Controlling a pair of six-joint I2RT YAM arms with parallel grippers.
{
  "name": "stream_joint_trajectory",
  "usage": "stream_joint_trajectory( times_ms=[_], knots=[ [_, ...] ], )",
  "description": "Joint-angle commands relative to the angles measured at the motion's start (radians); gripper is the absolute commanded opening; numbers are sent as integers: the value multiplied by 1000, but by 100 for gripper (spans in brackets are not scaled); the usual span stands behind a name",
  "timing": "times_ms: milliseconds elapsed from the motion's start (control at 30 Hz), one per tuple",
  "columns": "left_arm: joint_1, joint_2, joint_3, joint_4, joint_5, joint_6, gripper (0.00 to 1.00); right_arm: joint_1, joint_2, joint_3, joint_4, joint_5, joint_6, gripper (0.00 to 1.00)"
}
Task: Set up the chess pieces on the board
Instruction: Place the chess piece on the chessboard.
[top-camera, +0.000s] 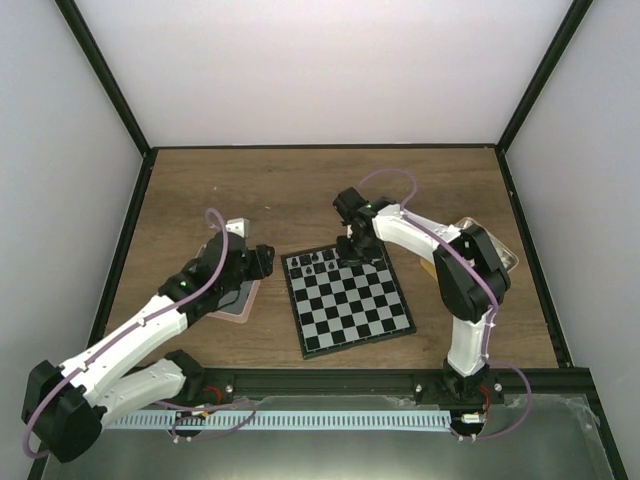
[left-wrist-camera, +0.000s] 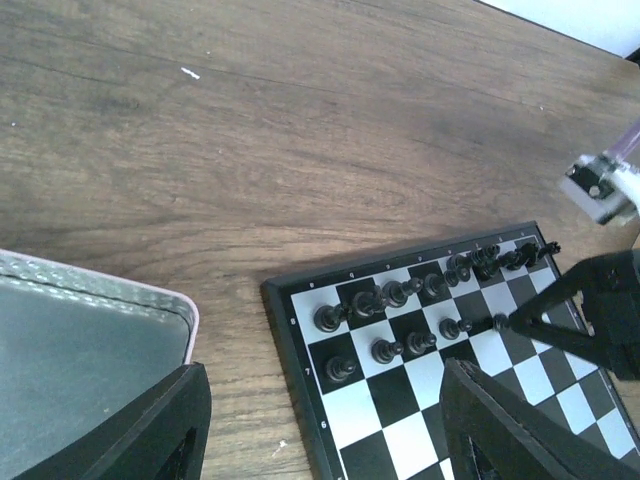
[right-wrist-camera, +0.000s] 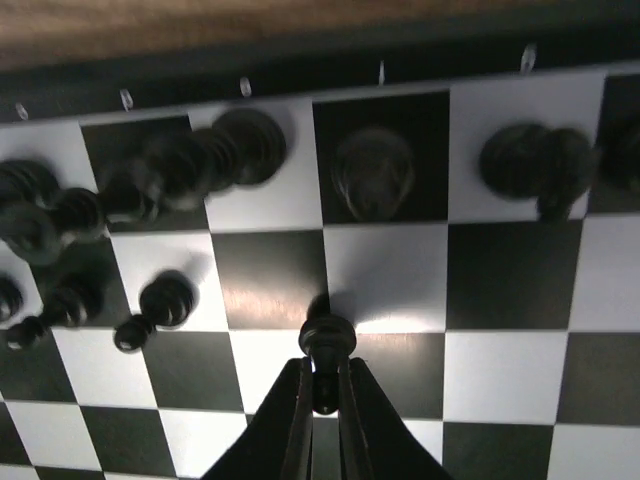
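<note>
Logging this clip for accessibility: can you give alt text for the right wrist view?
The right gripper is shut on a small black chess piece over the board. More black pieces, blurred, fill the rows beyond, mostly on the left.

Left gripper hanging at centre-left, jaws partly open. Right gripper pointing down at centre, fingers pinching a black pawn.

Glossy board (light glares off it) lies on matt wood-grain table.
</note>
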Motion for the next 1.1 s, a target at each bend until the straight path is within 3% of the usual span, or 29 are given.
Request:
stream_joint_trajectory(
  times_ms=[0, 733, 1067],
  knots=[
    [1, -37, -26, -3, -3, -42, 65, -6, 33, 73, 40, 39, -31, 3],
    [2, -38, -49, 0, -18, -47, 65, -6, 43, 116, -11, -17, -57, 7],
    [2, -22, -45, -6, -8, -41, 65, -6, 56, 115, 10, -41, -56, 17]
  ],
)
